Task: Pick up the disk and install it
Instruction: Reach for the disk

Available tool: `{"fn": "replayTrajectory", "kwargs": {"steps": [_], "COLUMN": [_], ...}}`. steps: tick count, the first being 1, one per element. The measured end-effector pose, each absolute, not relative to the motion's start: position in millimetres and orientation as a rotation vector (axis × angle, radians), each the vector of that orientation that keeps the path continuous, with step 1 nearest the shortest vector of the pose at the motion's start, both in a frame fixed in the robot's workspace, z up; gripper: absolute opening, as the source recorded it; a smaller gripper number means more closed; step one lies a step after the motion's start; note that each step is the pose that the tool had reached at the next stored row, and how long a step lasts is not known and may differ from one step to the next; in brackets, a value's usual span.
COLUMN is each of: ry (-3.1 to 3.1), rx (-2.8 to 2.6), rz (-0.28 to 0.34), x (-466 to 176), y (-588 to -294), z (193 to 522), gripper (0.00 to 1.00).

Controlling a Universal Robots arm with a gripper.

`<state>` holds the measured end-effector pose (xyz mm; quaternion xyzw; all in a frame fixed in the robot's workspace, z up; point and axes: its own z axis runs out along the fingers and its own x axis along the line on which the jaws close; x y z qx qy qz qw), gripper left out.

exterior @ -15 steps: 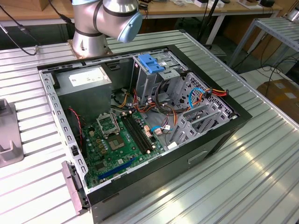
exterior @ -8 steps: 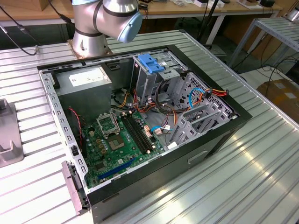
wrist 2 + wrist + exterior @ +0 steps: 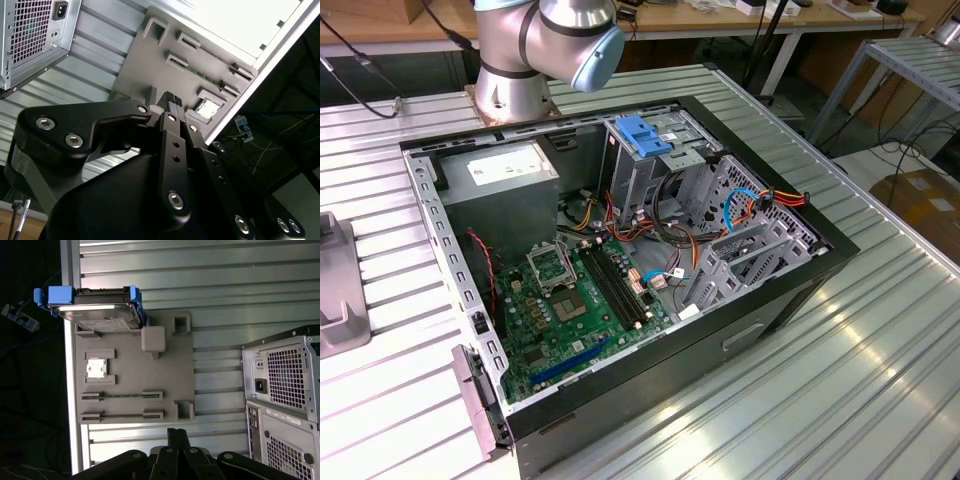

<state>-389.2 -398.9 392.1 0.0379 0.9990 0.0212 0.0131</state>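
the disk [image 3: 95, 310] is grey metal with a pale label and bright blue side rails. the holder plate [image 3: 130, 390] under it is plain mid-grey. the table [image 3: 225, 290] is silver, striped by parallel ribs. the gripper [image 3: 176, 436] is matte black. in the exterior view the case [image 3: 760, 310] is black and its motherboard [image 3: 570, 300] green. at the case's twelve o'clock is a blue tab [image 3: 645, 135], and at ten o'clock a grey power supply [image 3: 505, 170] with a white sticker.

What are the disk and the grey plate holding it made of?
Disk: metal body, judging by its bright sheen, with blue rails that look like glossy plastic. Plate: matte, uniform grey with moulded pockets, probably plastic.
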Motion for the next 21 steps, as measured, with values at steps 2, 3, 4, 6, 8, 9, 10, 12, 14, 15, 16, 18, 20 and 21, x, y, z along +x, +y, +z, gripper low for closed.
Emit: {"fn": "replayTrajectory", "kwargs": {"steps": [2, 3, 4, 6, 8, 9, 10, 12, 14, 15, 16, 18, 20, 21], "ry": [3.112, 3.112, 3.112, 3.112, 3.112, 3.112, 3.113, 3.112, 3.112, 3.112, 3.112, 3.112, 3.112, 3.113], "rx": [0.118, 0.118, 0.118, 0.118, 0.118, 0.118, 0.118, 0.118, 0.118, 0.118, 0.118, 0.118, 0.118, 0.118], "rz": [0.066, 0.066, 0.066, 0.066, 0.066, 0.066, 0.066, 0.066, 0.066, 0.066, 0.066, 0.066, 0.066, 0.066], "x": [-390.8, -391.2, -391.6, -392.3, -393.3, -393.8, -394.2, -394.9, -395.4, -395.7, -396.0, -396.6, -397.2, -397.7], "y": [-399.0, -399.0, -398.9, -398.9, -398.9, -398.9, -399.0, -399.0, -398.9, -398.9, -399.0, -398.9, -398.9, -399.0], "z": [392.1, 392.1, 392.1, 392.1, 392.1, 392.1, 392.2, 392.1, 392.1, 392.1, 392.1, 392.1, 392.1, 392.1], "gripper": [0.1, 0.1, 0.1, 0.1, 0.1, 0.1, 0.1, 0.1, 0.1, 0.1, 0.1, 0.1, 0.1, 0.1]}}
